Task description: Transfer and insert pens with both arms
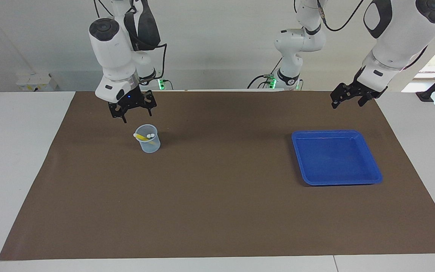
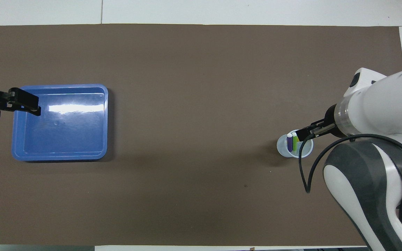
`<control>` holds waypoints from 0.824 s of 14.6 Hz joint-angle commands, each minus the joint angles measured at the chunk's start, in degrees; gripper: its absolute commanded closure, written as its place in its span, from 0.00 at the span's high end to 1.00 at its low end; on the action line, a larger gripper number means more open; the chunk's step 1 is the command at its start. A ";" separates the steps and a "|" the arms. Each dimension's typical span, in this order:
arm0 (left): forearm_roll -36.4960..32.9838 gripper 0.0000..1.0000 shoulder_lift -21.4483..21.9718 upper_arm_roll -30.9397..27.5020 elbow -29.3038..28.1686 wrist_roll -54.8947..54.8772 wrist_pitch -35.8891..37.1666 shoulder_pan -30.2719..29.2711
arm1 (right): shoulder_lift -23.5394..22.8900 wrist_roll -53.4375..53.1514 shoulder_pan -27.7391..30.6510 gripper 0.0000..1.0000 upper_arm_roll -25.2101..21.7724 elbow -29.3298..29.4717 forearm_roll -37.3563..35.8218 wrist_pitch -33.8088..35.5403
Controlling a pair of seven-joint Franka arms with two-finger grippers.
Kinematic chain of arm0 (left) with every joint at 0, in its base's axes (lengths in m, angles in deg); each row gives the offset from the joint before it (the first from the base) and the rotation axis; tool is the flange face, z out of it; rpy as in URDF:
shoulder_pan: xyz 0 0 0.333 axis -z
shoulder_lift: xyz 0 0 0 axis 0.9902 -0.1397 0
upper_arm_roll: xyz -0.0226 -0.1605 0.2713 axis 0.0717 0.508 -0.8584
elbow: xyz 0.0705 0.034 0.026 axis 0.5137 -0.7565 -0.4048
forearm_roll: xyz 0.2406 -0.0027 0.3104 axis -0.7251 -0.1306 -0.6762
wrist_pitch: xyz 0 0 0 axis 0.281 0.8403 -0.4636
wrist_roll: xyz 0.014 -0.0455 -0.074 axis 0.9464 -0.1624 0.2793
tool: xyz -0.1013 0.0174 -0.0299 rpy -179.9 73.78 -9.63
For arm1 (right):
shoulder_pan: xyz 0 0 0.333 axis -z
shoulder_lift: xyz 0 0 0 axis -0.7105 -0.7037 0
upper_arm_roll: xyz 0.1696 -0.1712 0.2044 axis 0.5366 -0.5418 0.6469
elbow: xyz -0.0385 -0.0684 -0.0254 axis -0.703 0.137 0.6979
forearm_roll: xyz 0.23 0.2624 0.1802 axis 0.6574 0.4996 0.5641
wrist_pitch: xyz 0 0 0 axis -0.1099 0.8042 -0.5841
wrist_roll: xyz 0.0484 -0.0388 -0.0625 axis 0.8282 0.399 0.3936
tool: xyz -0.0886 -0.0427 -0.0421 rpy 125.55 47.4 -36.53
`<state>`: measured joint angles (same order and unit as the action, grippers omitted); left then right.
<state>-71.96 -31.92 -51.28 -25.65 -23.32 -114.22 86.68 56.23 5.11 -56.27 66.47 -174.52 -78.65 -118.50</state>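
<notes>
A translucent pale-blue cup stands on the brown mat toward the right arm's end of the table, with the pens in it. The yellow pen leans in it with whitish cap ends showing. In the overhead view the purple pen and the green pen stand side by side in the cup. My right gripper hangs open and empty just above the cup, partly covering it in the overhead view. My left gripper waits open and empty in the air over the tray's left edge in the overhead view.
A blue tray with nothing in it lies toward the left arm's end of the table; it also shows in the overhead view. A smaller white arm with a green-lit base stands at the table's edge by the robots.
</notes>
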 commanded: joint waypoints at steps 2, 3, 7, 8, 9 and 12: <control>0.51 1.00 6.33 -0.73 -5.47 -0.75 0.51 0.39 | 0.14 -0.90 3.95 1.00 -0.06 6.72 0.58 7.21; 0.51 1.00 6.24 -0.73 -5.74 -0.75 0.24 0.39 | -0.30 -0.90 5.19 1.00 -0.06 9.70 0.58 10.89; 0.60 1.00 5.36 -0.90 -5.04 -0.66 0.50 0.83 | -5.56 -0.99 10.47 1.00 -0.06 24.12 0.58 24.35; 0.60 1.00 5.10 -0.90 -4.95 -0.66 0.50 0.83 | -6.01 -0.99 10.65 1.00 -0.15 25.63 0.58 25.50; 0.60 1.00 5.01 -0.90 -4.78 -0.66 0.50 0.83 | -6.10 -0.91 11.35 1.00 -0.50 26.16 0.66 25.43; 0.60 1.00 5.36 -0.73 -4.51 -0.40 0.42 0.39 | -6.81 -1.60 10.83 1.00 -1.29 26.26 0.84 23.76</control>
<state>-71.93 -27.15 -51.33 -29.95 -23.33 -113.39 86.78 51.21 4.56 -45.57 65.28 -150.27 -78.63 -94.88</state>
